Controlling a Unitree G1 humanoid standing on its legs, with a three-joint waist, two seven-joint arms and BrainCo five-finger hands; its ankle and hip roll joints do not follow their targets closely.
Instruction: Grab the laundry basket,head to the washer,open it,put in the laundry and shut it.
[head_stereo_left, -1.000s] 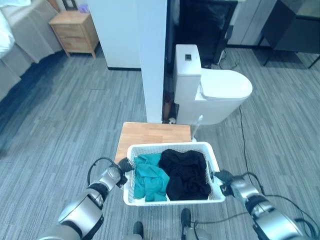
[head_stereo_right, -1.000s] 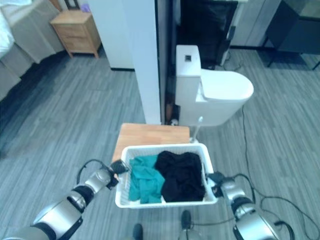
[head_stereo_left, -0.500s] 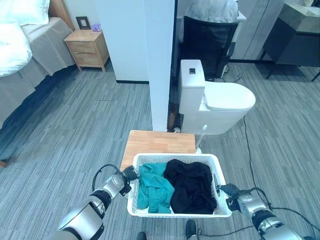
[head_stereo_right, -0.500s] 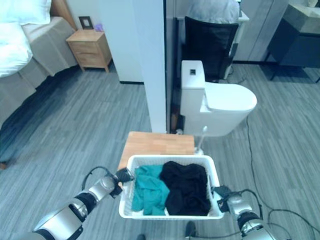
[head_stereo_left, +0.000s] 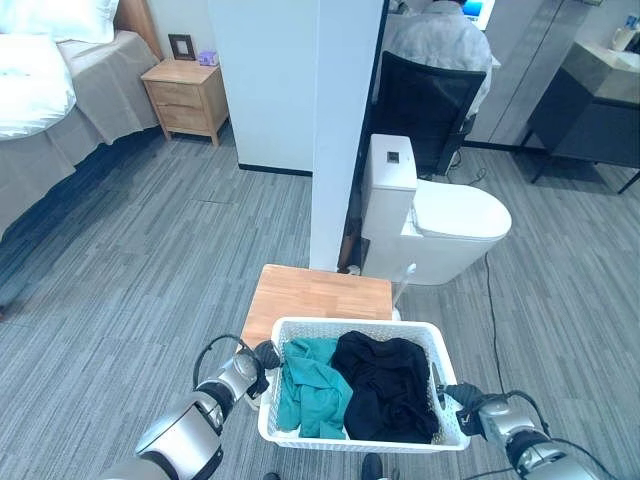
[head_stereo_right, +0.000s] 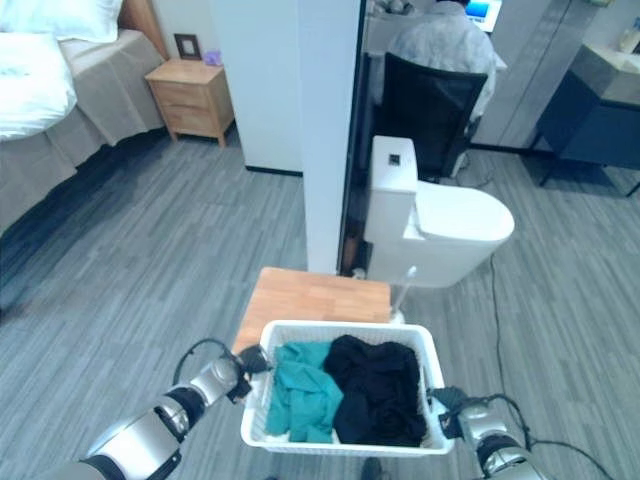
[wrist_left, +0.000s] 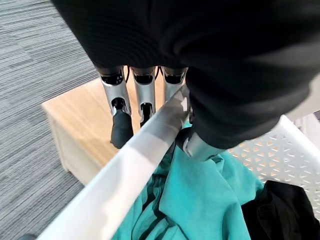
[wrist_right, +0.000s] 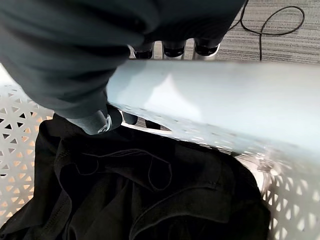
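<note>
Left eye view: we hold the laundry basket between our 2 hands, raised in front of us, just on the near side of a low wooden worktop. The left hand grips the rim on its own side; in the left wrist view its fingers hook down outside the rim while the thumb presses inside, against the wall. The right hand clasps the opposite rim the same way, fingers over the outer edge and thumb tucked inside by the dark cloth.

We judge step 1, grabbing the basket, as done. Reaching the washer, opening it, loading it and shutting it all remain; we cannot pick out a washer from here.

The basket is white plastic, rectangular with rounded corners, a smooth thick rim and walls pierced in a lattice pattern. Inside lie 2 soft, crumpled items: a teal garment toward our left and a black garment toward our right, touching in the middle. The floor is grey ribbed carpet. Ahead stand a white pillar and a glossy white toilet, with a black chair behind, a person seated in it. Far left are a wooden nightstand and a bed.
</note>
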